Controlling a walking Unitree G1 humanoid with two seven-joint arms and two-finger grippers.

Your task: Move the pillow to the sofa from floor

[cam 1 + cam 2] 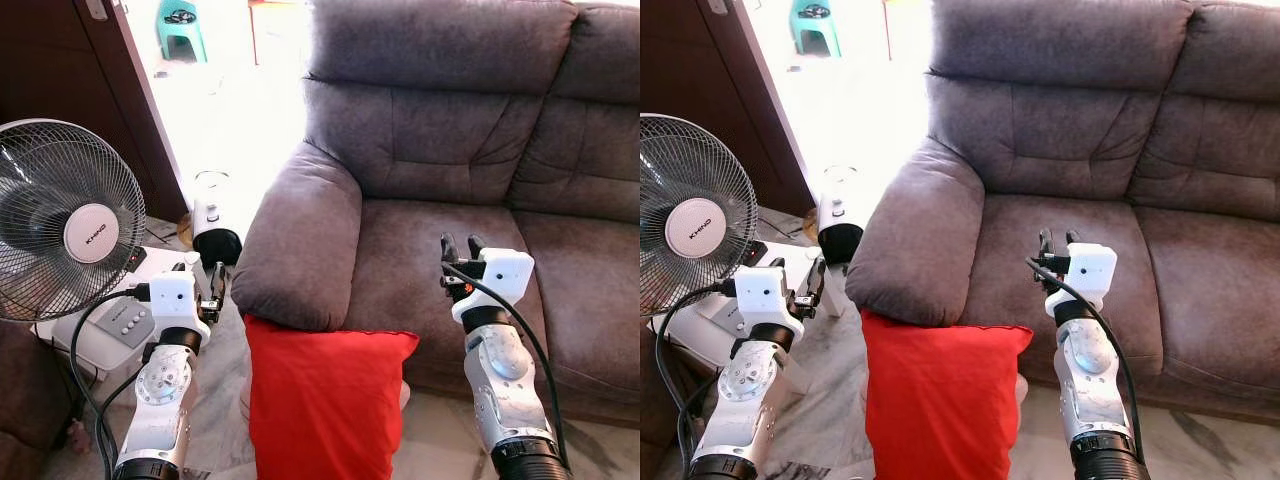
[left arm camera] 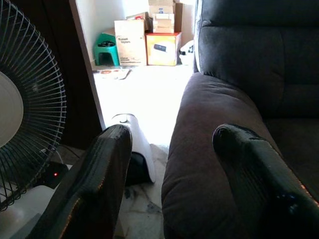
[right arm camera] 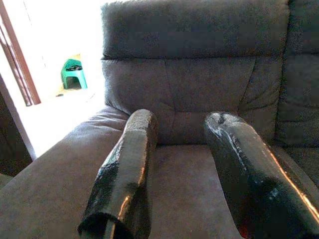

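A red pillow [image 1: 325,400] stands on edge on the floor, leaning against the front of the grey-brown sofa [image 1: 450,150] just below its left armrest [image 1: 300,240]. My left gripper [image 1: 210,283] is open beside the armrest's outer side, left of the pillow and above it, with nothing between its fingers [image 2: 104,164]. My right gripper [image 1: 460,247] hovers open over the front of the seat cushion [image 1: 430,250], right of the pillow. In the right wrist view its fingers [image 3: 129,164] point at the sofa back.
A standing fan [image 1: 65,225] is at my left over a white box [image 1: 110,330]. A white cylindrical appliance [image 1: 212,225] lies on the floor by the armrest. A dark wooden door [image 1: 60,70] borders a bright doorway with a green stool [image 1: 182,30].
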